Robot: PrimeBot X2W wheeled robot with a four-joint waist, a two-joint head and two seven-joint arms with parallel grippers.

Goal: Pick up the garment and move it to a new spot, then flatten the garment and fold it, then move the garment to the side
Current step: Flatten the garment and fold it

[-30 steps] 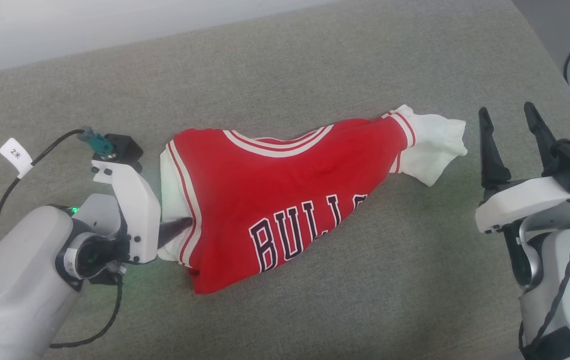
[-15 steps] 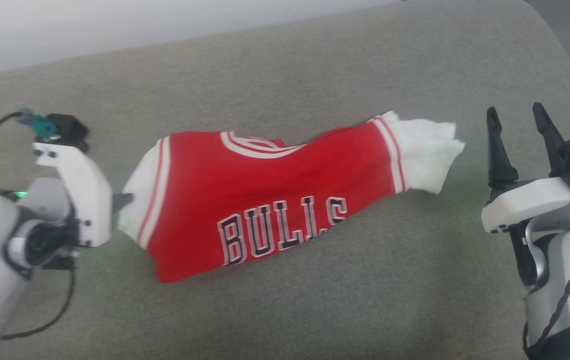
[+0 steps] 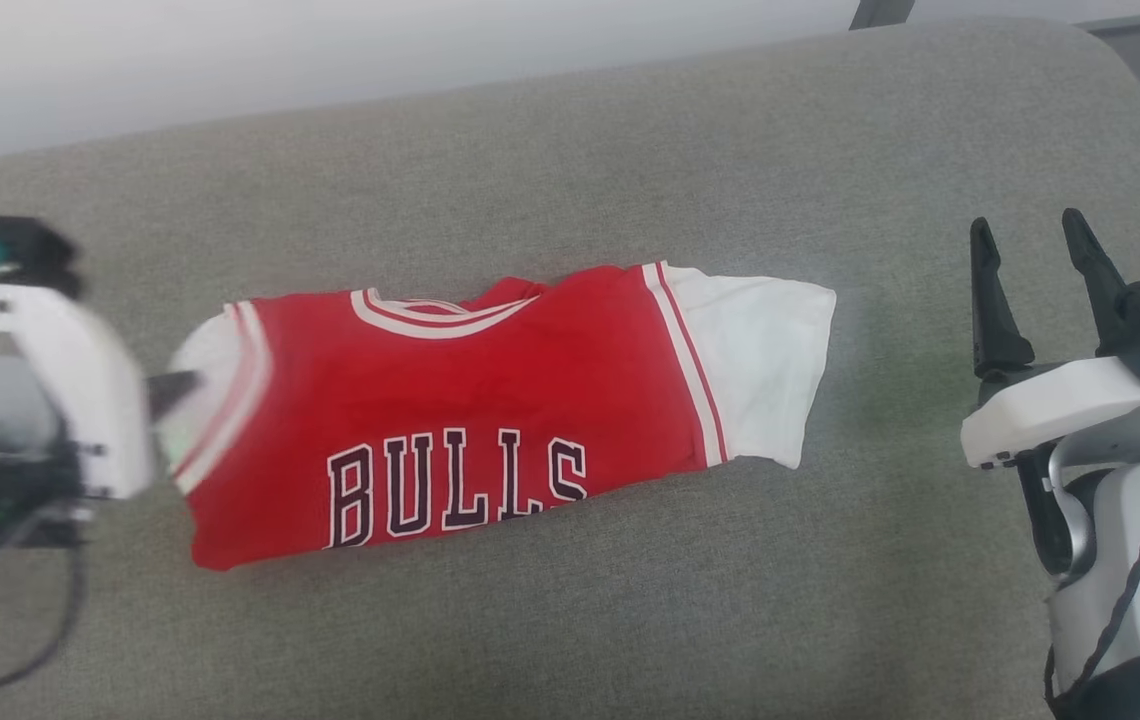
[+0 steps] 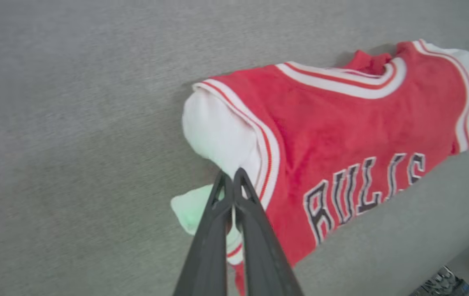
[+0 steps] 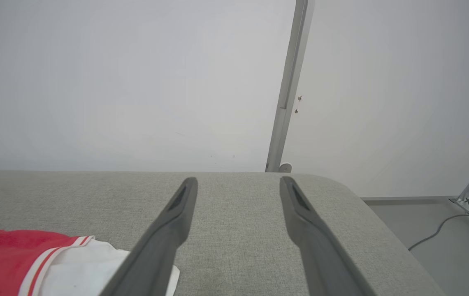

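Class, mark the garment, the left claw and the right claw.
garment [image 3: 490, 380]: head view, red chest above the lettering.
left claw [image 4: 231, 174]: left wrist view, midway between its shut fingertips.
right claw [image 5: 238, 179]: right wrist view, midway between its open fingertips.

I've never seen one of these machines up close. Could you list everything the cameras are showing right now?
garment: one, red with white sleeves and dark BULLS lettering, lying across the middle of the cushion.
cushion: one, grey woven, under the garment, with a rounded corner at the right.
wall: one, white, behind the cushion.
post: one, grey metal, upright against the wall near the cushion's far corner.
cable: one, dark grey, on the floor right of the cushion.
left gripper: one, dark fingers, shut on the garment at the sleeve on its left end.
right gripper: one, dark fingers, open, over the cushion's right end, apart from the garment.
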